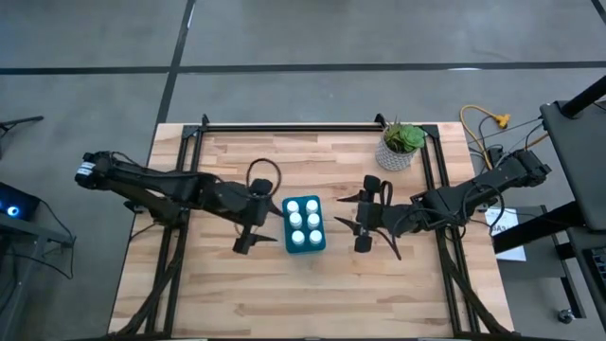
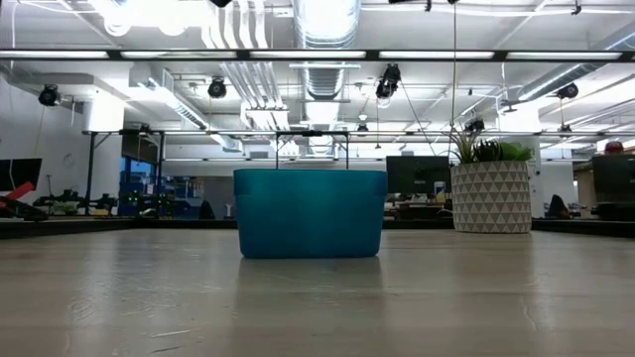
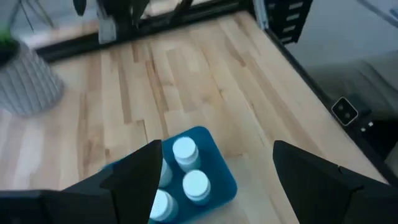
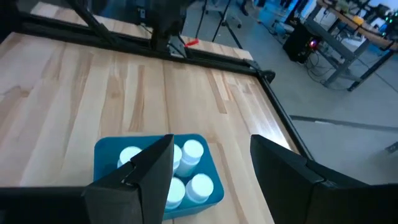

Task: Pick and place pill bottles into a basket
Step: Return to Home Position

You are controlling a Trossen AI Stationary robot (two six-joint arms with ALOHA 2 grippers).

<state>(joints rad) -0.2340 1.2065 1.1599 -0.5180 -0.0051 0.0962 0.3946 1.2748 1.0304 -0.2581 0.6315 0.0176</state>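
Low view: the basket wall hides the pill bottles — wrist views show only some.

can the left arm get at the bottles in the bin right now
Probably yes: the left gripper is open beside the basket, nothing lies between, and the pill bottles stand uncovered. The right gripper is opposite.

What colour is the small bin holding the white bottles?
The rectangular bin is teal-blue; the low view shows it best.

Six small white pill bottles are standing up in two rows inside the blue basket, filling it. The basket is sitting in the middle of the wooden counter.
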